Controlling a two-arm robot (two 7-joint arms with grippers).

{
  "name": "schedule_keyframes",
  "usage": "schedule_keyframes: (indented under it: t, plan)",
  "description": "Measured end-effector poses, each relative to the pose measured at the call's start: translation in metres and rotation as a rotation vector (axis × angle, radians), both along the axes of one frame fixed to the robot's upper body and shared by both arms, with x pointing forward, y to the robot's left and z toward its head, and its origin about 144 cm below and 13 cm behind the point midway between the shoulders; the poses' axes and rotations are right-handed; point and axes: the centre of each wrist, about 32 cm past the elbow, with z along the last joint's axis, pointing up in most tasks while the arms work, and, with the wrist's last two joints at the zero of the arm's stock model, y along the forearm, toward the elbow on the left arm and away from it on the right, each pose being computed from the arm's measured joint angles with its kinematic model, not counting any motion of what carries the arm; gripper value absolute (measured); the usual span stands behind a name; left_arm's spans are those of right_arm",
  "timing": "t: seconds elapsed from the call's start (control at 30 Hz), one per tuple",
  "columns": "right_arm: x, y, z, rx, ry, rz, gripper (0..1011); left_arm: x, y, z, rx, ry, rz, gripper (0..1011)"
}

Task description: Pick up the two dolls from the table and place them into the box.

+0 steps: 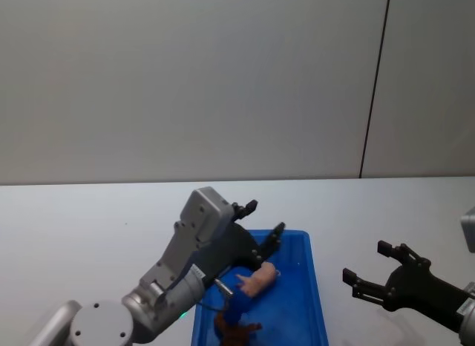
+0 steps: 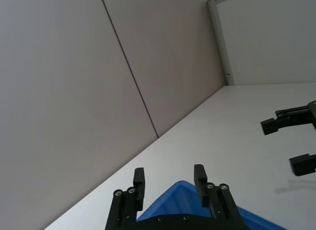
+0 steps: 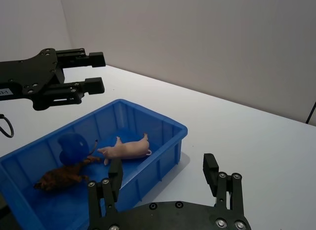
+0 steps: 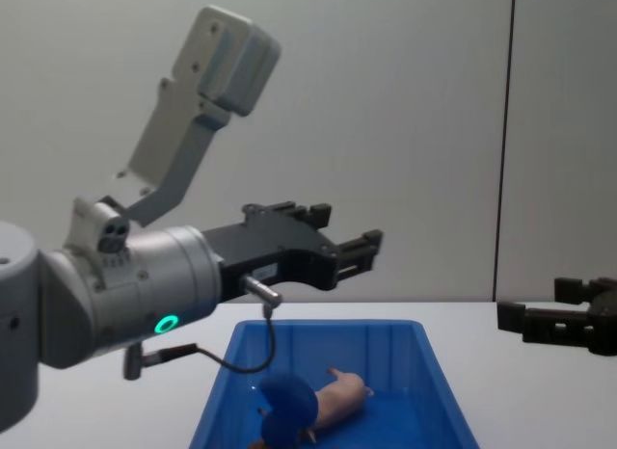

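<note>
Both dolls, pig (image 3: 129, 148) and horse (image 3: 59, 176), lie in our box (image 3: 168, 125); left gripper (image 1: 261, 223) and right gripper (image 1: 371, 270) spread empty, and a careless retreat risks clipping the rim.

Brown horse doll (image 1: 236, 333) cut by head view's edge, part-hidden by cap (image 1: 239, 304)

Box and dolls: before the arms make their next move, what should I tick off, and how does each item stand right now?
1. Pink pig inside the box: ok.
2. Brown horse inside the box: ok, lying on the floor beside a blue round object.
3. Left claw empty, fingers apart, held above the box: ok.
4. Right claw empty, fingers apart, over the table beside the box: ok.
5. No doll left on the table: cannot tell for the part hidden by the arms.
</note>
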Motion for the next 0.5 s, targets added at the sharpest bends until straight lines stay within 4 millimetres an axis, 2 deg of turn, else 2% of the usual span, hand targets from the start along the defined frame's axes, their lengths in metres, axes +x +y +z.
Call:
schedule_keyframes:
  t: [0.37, 0.5]
  plan:
    - [0.0, 0.0, 0.0, 0.0, 0.0, 0.0, 1001, 0.0012, -0.0031, 0.003, -0.02, -0.023, -0.035, 938]
    - [0.0, 0.0, 0.0, 0.0, 0.0, 0.0, 1001, 0.0008, -0.0025, 0.004, -0.027, -0.031, -0.04, 1002]
